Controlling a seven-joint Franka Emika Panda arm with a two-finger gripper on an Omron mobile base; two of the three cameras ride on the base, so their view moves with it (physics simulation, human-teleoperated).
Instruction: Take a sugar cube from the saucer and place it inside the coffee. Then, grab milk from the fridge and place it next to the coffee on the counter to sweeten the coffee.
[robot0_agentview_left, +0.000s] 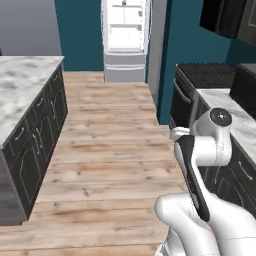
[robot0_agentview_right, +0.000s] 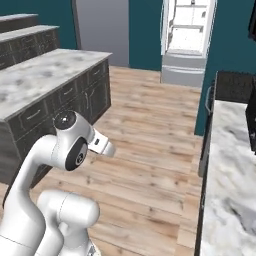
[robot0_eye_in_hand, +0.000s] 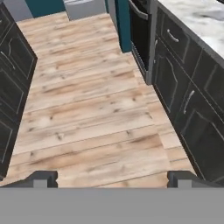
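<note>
With its fingers (robot0_eye_in_hand: 112, 178) spread wide and empty over the wooden floor (robot0_eye_in_hand: 87, 109), the robot faces the open fridge (robot0_agentview_left: 125, 37) at the far end of the aisle, so it should roll straight down between the tables (robot0_agentview_left: 22, 85) before reaching for milk.

**Colours around me**

My fridge (robot0_agentview_left: 125, 40) ahead is white and light grey. The desk (robot0_agentview_left: 22, 82) is white-grey marble with grey veining over dark grey drawers (robot0_agentview_left: 37, 130). Floor (robot0_agentview_left: 110, 150): pale wood planks. Walls (robot0_agentview_left: 80, 30) teal.
</note>
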